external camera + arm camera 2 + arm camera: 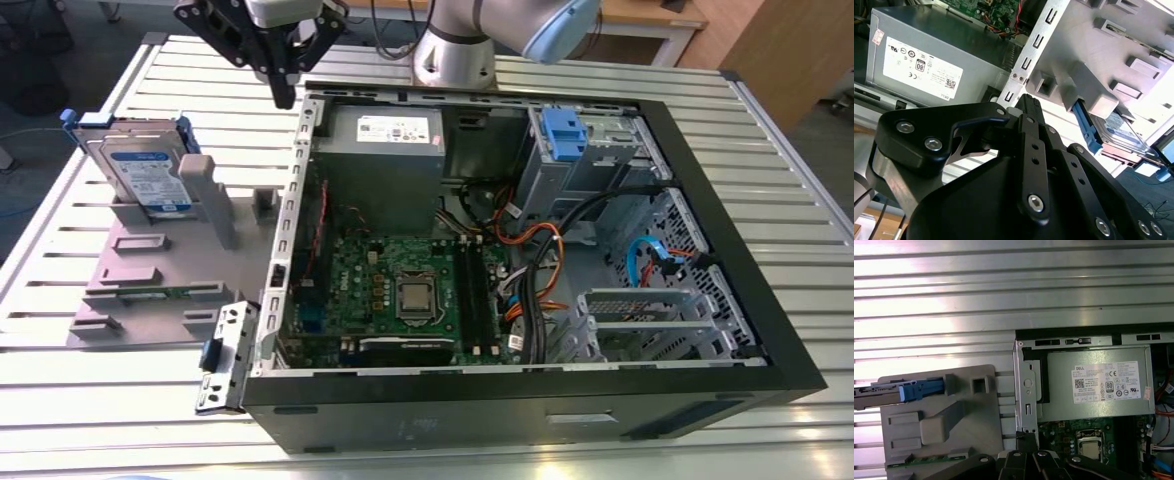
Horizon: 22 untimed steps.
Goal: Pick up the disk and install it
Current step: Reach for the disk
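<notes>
One disk is being held upright in the grey stand, apart from the closed, empty gripper over the case edge; opening and squaring to its rails is probably being called for.

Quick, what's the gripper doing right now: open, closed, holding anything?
Black gripper: closed, empty; the silver blue-railed disk stands apart in the grey stand.

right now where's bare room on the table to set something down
Free: bare table slats on the exterior view's right of the computer case, and the strip below the grey fixture in that view. Crowded: inside the case, full of cables; the fixture, holding the disk.
</notes>
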### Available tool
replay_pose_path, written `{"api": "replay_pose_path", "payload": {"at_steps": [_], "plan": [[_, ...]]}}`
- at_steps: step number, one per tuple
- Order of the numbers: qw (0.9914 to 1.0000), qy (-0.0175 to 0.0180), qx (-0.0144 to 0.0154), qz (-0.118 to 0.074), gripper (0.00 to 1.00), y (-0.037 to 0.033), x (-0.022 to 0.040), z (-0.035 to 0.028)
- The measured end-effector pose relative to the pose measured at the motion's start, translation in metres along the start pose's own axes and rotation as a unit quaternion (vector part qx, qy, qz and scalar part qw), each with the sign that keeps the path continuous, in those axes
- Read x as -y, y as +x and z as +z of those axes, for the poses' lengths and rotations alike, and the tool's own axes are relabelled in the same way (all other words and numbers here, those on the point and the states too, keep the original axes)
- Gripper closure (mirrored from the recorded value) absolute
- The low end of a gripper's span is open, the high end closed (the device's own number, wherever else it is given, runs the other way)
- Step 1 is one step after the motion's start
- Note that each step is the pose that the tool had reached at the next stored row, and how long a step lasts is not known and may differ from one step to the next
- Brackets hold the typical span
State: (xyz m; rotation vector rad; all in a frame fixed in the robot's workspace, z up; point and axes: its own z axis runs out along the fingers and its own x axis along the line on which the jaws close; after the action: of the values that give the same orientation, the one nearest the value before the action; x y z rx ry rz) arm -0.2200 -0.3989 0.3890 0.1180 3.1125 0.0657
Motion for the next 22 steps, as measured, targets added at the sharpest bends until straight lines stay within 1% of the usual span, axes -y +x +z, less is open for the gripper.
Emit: {"api": "replay_pose_path", "payload": {"at_steps": [9,22], "plan": [[1.0,0.0,0.0,0.0,0.89,0.0032,0.0003,0.0],[1.0,0.0,0.0,0.0,0.89,0.0059,0.0005,0.0]]}}
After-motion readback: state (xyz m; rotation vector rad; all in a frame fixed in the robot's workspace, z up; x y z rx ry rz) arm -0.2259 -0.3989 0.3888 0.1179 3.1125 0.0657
